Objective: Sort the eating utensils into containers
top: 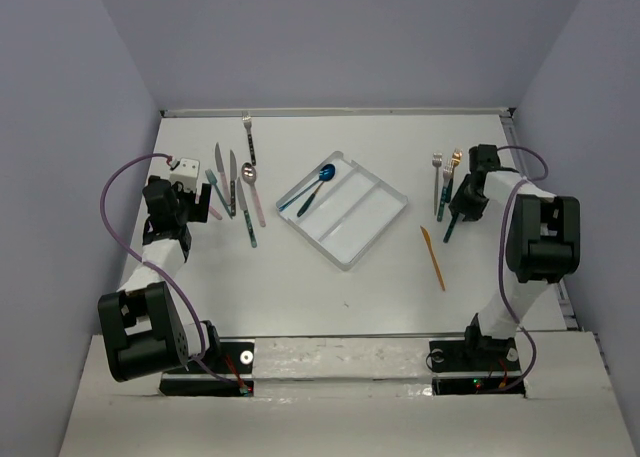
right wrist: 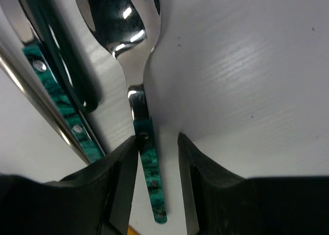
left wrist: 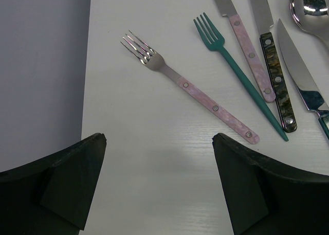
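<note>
The clear three-compartment tray [top: 372, 220] lies mid-table; a blue spoon [top: 322, 177] and a teal utensil lie in its left compartment. My left gripper [left wrist: 159, 140] is open and empty over bare table, just short of a pink-handled fork [left wrist: 205, 104]. Beyond the fork lie a teal fork [left wrist: 239, 73], a pink-handled knife [left wrist: 247, 50], a dark-handled knife [left wrist: 277, 86] and a spoon [left wrist: 311, 8]. My right gripper [right wrist: 158, 138] is low at the table, its fingers straddling the teal handle of a spoon [right wrist: 149, 168]. The left finger touches the handle; a gap shows at the right finger.
An orange knife [top: 433, 257] lies alone near my right arm. Several more utensils [top: 441, 172] lie beyond my right gripper. A lone fork [top: 249, 137] lies near the back wall. Grey walls close the left and right table edges.
</note>
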Tool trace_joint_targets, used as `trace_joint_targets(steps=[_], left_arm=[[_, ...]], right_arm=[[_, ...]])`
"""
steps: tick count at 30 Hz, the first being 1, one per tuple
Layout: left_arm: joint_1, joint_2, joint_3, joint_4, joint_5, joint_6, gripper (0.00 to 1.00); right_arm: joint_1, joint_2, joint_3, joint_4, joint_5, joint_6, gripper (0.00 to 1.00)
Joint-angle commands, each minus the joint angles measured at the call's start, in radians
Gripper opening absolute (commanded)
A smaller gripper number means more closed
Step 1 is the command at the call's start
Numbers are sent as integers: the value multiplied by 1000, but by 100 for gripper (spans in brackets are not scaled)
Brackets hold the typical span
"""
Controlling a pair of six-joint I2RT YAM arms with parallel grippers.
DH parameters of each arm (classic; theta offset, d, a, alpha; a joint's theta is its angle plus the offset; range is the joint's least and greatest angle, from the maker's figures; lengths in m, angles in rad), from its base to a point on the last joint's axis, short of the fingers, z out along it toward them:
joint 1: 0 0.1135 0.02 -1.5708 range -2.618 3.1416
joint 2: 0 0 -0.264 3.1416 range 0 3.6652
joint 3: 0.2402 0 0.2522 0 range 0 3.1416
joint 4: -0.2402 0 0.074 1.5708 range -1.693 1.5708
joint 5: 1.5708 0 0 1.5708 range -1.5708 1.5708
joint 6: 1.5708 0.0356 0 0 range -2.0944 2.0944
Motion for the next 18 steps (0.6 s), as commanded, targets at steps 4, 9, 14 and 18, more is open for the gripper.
trace_joint_targets(steps=[4, 9, 14, 18], left_arm=[[1, -4, -11, 45, -5, 11, 99], [1, -11, -13, 45, -11, 14, 99], [1, -10, -11, 45, -11, 16, 99], [1, -14, -14, 45, -14, 16, 99]], right_arm=[[1, 79, 42, 20, 35, -19, 30], [1, 10, -1, 48, 138, 1, 20], [1, -109, -24, 75, 167, 1, 0], [1, -233, -9, 75, 124, 24, 0]])
